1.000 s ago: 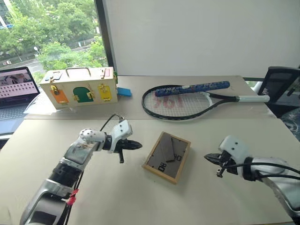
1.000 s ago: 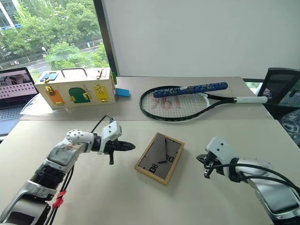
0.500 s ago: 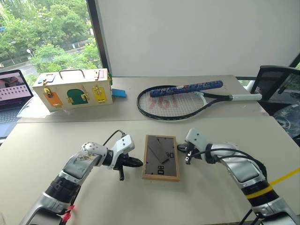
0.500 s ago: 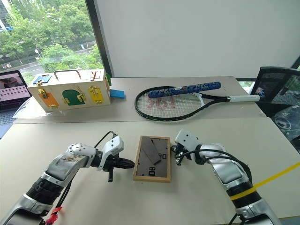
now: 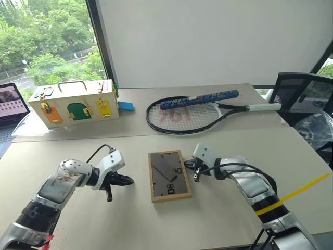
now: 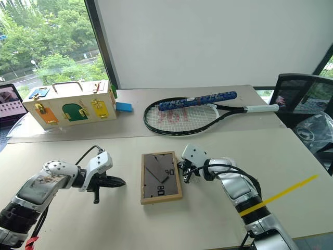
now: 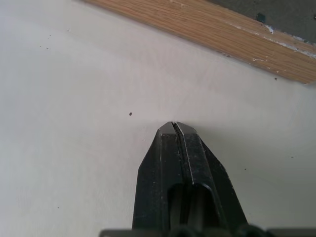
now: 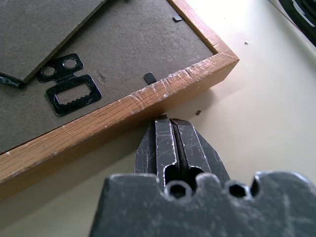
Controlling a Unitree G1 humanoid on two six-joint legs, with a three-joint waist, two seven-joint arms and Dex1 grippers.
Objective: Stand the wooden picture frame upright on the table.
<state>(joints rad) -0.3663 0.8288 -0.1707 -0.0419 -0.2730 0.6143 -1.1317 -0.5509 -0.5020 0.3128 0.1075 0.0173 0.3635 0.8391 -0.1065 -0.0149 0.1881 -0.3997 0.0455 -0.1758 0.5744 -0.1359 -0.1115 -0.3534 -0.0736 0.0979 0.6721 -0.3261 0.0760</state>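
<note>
Beige counter (image 5: pixel 62 151) under me; the wooden picture frame (image 5: pixel 168 175) lies back-up, just ahead of my right pincer (image 8: pixel 172 123), whose tips sit at its edge. Both pincers are fully closed and empty (the left pincer (image 5: pixel 126 181) stands apart, opposite). I judge I'm levering next: get under that edge.

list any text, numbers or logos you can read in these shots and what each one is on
"80": black marks on the dark back panel of the wooden picture frame, lying back-up on the table; the reading is uncertain.
Red logo on the strings of the tennis racket: too blurred to read.
White print on the blue patterned rod lying across the racket: too small to read.
Laptop screen: too small to read.
Wooden box with coloured doors: no text seen.
</note>
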